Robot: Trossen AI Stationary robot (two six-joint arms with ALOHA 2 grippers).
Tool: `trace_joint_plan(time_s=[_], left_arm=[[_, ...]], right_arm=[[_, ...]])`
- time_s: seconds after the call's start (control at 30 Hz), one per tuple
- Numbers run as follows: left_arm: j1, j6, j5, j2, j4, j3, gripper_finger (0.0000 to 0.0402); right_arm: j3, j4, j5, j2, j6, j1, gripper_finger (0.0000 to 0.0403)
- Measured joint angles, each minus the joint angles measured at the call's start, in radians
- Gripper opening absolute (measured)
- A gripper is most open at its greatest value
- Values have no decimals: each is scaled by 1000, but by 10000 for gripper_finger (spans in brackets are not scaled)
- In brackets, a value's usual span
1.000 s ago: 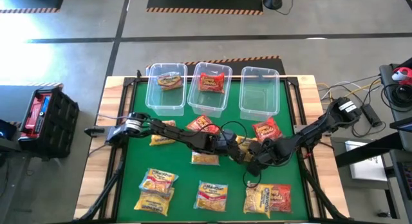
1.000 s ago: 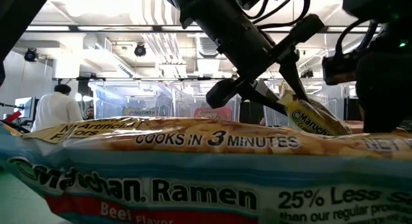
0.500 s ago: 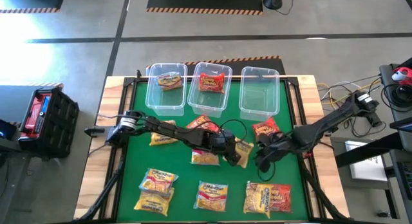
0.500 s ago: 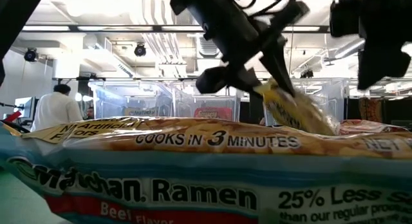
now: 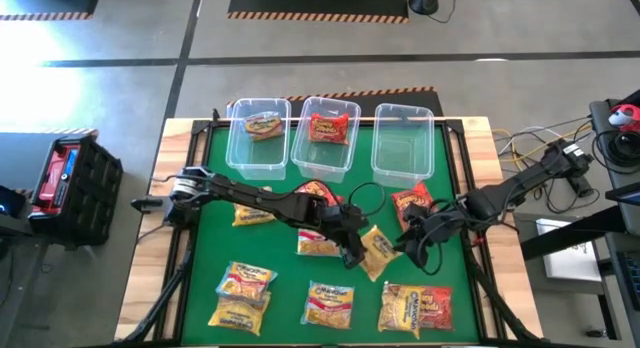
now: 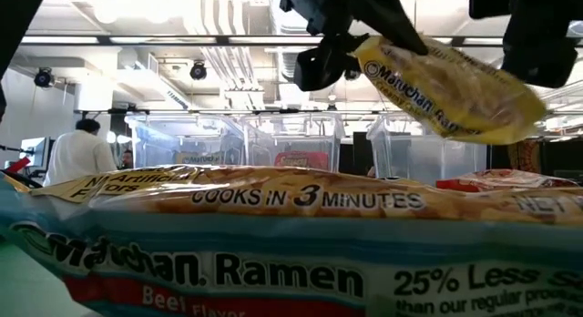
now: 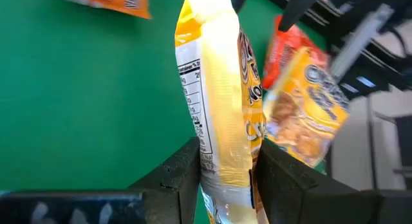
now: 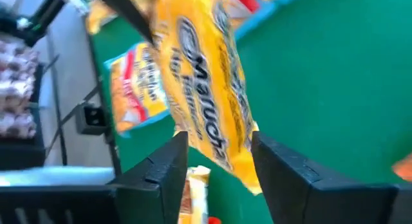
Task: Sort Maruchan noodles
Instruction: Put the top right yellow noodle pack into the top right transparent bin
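Open green mat [image 5: 210, 258] lies lower left of centre. Left gripper [image 5: 356, 256] pinches the yellow packet [image 5: 377, 251] at frame centre; right gripper [image 5: 408, 245] flanks its other end, fingers parted. Loose packets [image 5: 330, 303] crowd the bottom edge. Up top, left bin [image 5: 258, 138] and middle bin [image 5: 325, 136] hold one packet each.

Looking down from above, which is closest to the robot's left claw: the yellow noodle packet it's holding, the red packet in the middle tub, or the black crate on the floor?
From the left gripper:
1. Yellow packet, in its fingers, mid-table.
2. Red packet in the middle tub, at the table's back.
3. Black crate, on the floor off the left side.
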Motion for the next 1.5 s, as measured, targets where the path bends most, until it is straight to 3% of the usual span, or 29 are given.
trace_joint_plan(time_s=[0.17, 0.4, 0.63, 1.1, 1.2, 1.5], left_arm=[[2, 23, 90, -1, -2, 0, 116], [2, 26, 93, -2, 57, 0, 115], [2, 30, 90, -2, 91, 1, 115], [27, 6, 47, 0, 30, -4, 115], [29, -1, 43, 3, -60, -9, 115], [-6, -67, 43, 3, -108, -101, 95]], right_arm=[[0, 37, 1, 4, -93, 0, 210], [0, 101, 26, 32, -130, 0, 269], [0, 122, 27, 83, -129, 0, 297], [0, 122, 17, 214, 5, 0, 276], [0, 127, -14, 267, 33, 0, 264], [0, 173, -48, 394, 81, 0, 239]])
